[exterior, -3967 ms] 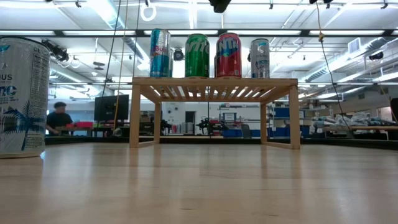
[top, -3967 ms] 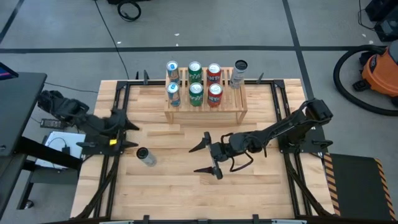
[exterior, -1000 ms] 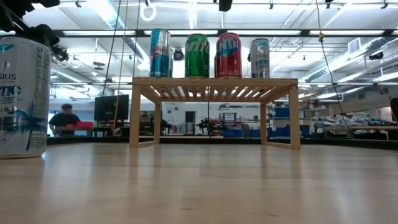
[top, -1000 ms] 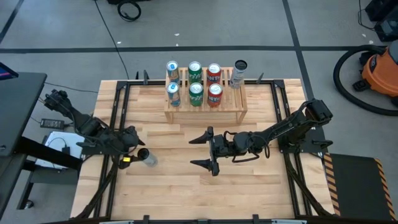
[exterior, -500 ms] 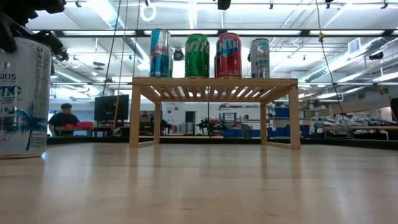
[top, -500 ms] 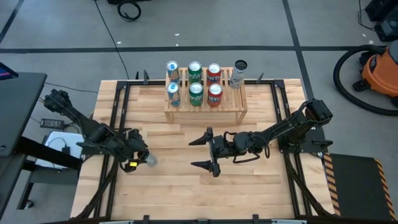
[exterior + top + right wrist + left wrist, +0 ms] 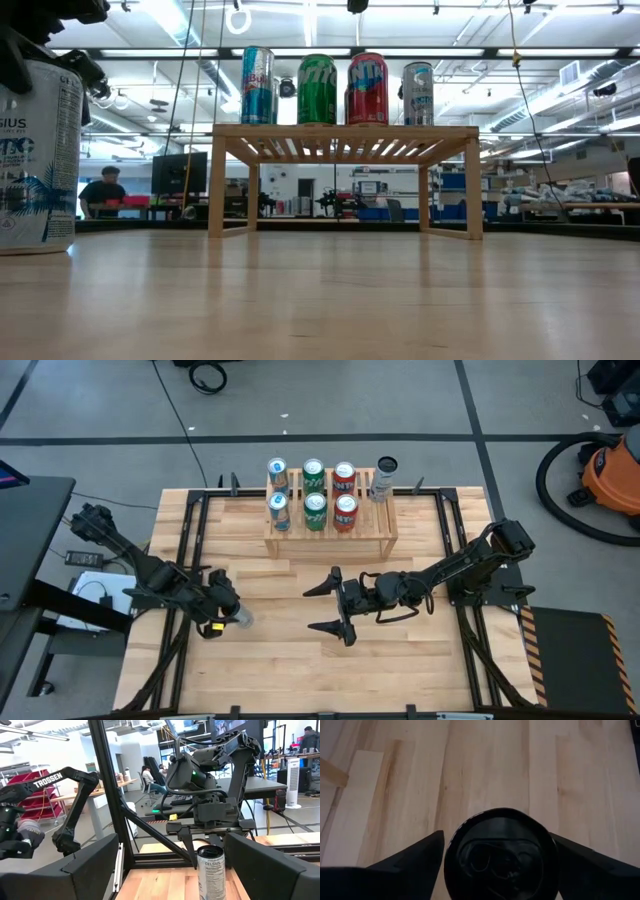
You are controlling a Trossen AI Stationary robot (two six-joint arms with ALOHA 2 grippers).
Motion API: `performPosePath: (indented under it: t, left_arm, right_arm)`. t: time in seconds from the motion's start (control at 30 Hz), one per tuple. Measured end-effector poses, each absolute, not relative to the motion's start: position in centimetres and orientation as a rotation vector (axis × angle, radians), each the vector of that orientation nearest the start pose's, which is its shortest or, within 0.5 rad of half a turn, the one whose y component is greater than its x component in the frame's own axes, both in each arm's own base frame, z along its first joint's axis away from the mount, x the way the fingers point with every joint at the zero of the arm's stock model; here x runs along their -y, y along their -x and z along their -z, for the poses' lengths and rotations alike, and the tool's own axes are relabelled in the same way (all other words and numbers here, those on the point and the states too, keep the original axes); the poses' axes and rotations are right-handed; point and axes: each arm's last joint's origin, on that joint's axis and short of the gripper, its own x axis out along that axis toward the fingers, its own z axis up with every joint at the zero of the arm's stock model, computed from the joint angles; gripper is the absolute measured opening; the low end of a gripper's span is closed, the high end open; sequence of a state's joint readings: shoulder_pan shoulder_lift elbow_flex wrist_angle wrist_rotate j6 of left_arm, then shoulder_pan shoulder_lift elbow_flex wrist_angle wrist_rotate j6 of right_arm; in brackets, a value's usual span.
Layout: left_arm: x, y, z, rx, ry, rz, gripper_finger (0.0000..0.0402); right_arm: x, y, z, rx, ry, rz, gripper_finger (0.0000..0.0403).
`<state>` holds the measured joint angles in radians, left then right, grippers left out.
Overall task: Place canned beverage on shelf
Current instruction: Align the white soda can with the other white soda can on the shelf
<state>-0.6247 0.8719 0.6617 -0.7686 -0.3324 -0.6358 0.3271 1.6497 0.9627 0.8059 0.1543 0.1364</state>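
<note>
A white canned beverage (image 7: pixel 240 617) with a black top (image 7: pixel 500 855) stands upright on its base on the wooden table, left of the middle; it also fills the left edge of the low view (image 7: pixel 38 150). My left gripper (image 7: pixel 229 609) slants down over it, open, one finger on each side of the can's upper part (image 7: pixel 210 857). My right gripper (image 7: pixel 322 607) hangs open and level over the table's middle, pointing toward the can, nothing between its fingers. The light wooden shelf (image 7: pixel 330 532) stands at the far edge, carrying several cans. My left gripper comes at the can from above and from the table's left, slanting down. Its fingers (image 7: pixel 420 852) flank the rim of the can's top (image 7: pixel 451 845). Whether they touch the can I cannot tell. The can stands upright on the table.
Blue, green and red cans (image 7: pixel 314 488) stand in two rows on the shelf, with a grey one (image 7: pixel 383 475) at its far right. Black frame rails (image 7: pixel 190 550) run along the table's left and right sides. Bare wood lies between the can and the shelf.
My left gripper has moved toward the table's right edge and down, from beside the can to over it, so that its fingers now flank the can's top. The can has stayed where it was.
</note>
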Motion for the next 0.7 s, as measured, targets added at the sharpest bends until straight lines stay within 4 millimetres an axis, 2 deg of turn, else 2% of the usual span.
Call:
performPosePath:
  t: [0.27, 0.5, 0.7]
  left_arm:
    - [8.3, -13.1, -23.4, -0.904, 0.142, -0.014, 0.0256]
    - [8.3, -13.4, -23.5, -0.893, 0.168, -0.014, 0.0256]
    - [7.9, -14.2, -25.2, -0.835, 0.186, -0.008, 0.0256]
  right_arm:
    - [-11.3, -34.6, -26.9, 0.102, -0.163, -0.181, 0.0377]
    - [-11.2, -34.7, -26.3, 0.045, -0.149, -0.176, 0.0377]
    - [-11.2, -34.7, -26.1, 0.02, -0.144, -0.174, 0.0377]
